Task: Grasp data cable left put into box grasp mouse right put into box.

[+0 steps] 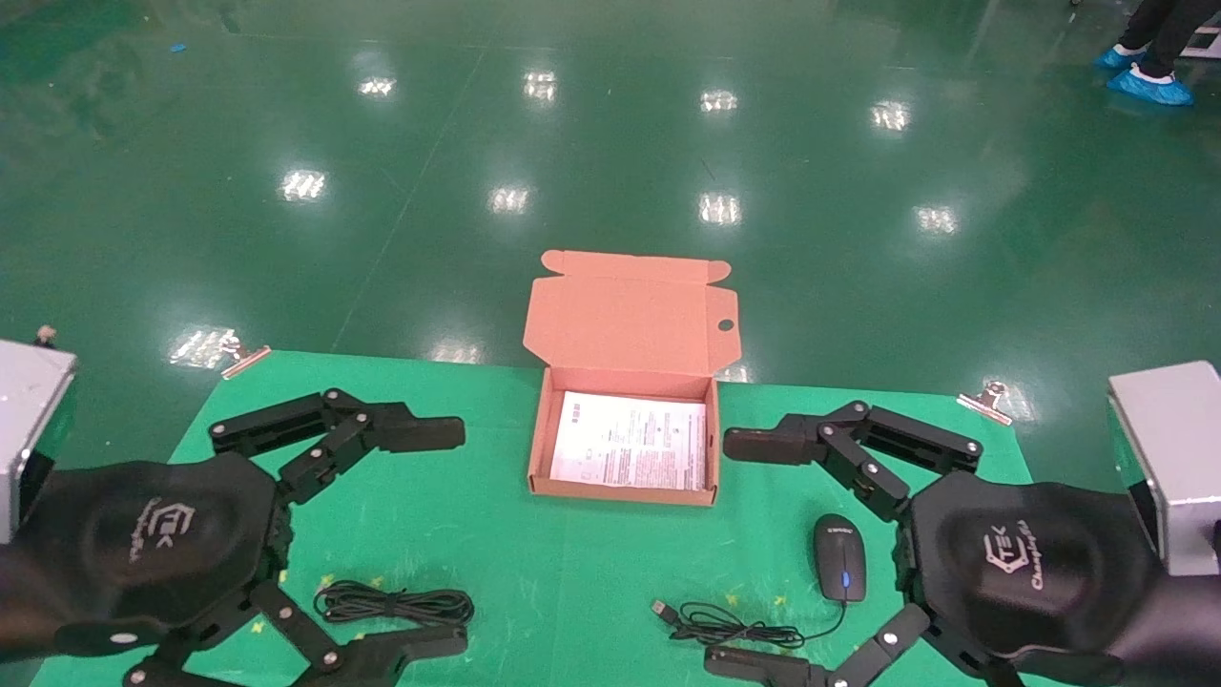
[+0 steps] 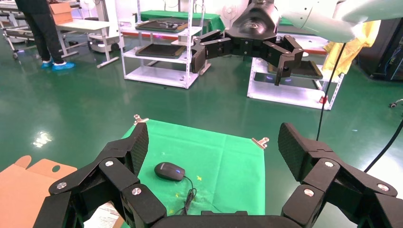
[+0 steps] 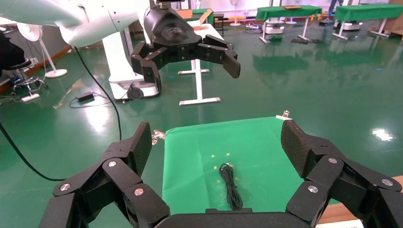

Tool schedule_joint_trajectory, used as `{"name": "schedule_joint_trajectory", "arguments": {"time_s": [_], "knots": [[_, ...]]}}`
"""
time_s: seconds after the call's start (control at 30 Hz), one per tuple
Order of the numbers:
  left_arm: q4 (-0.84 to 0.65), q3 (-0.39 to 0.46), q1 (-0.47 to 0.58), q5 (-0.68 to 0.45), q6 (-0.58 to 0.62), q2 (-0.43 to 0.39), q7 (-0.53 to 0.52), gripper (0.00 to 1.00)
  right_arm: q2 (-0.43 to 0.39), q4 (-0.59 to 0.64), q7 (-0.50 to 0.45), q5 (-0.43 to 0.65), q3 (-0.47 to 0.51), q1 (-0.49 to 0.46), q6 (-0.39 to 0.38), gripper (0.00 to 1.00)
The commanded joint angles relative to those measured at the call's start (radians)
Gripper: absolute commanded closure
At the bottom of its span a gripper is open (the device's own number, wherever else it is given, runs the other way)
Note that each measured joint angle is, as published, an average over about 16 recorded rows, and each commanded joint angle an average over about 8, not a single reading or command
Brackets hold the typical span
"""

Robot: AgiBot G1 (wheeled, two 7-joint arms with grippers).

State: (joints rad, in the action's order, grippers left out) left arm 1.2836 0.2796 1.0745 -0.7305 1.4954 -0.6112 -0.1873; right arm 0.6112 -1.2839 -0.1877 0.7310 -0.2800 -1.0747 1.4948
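The matte cardboard box (image 1: 625,434) lay open mid-bench (image 1: 534,563), printed sheet (image 1: 630,441) inside. The glossy oval mouse (image 1: 839,557) sat right, coiled data cable (image 1: 395,603) left. Both left gripper (image 1: 448,534) and right gripper (image 1: 739,551) had jaws spread, empty.

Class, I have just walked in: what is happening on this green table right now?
Nothing is held yet. The left gripper hangs open above the coiled data cable, and the right gripper hangs open beside the mouse. Between them the box lies open with only a printed sheet inside.
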Motion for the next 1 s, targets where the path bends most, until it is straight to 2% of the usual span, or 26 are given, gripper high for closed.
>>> {"name": "schedule_joint_trajectory", "arguments": {"time_s": [0.03,0.77,0.9,1.0], "knots": [[0.000,0.000,0.000,0.000,0.000,0.000,0.000,0.00,0.000,0.000,0.000,0.000,0.000,0.000,0.000,0.00],[0.004,0.003,0.005,-0.013,-0.001,0.000,0.007,0.00,-0.001,0.000,0.008,0.009,-0.001,-0.001,0.001,0.00],[0.020,0.024,0.032,-0.076,0.001,0.003,0.012,0.00,-0.009,-0.012,0.039,0.069,-0.015,-0.022,0.011,0.00],[0.034,0.057,0.074,-0.156,0.008,0.001,0.001,0.00,-0.012,-0.031,0.076,0.158,-0.041,-0.064,0.027,0.00]]}}
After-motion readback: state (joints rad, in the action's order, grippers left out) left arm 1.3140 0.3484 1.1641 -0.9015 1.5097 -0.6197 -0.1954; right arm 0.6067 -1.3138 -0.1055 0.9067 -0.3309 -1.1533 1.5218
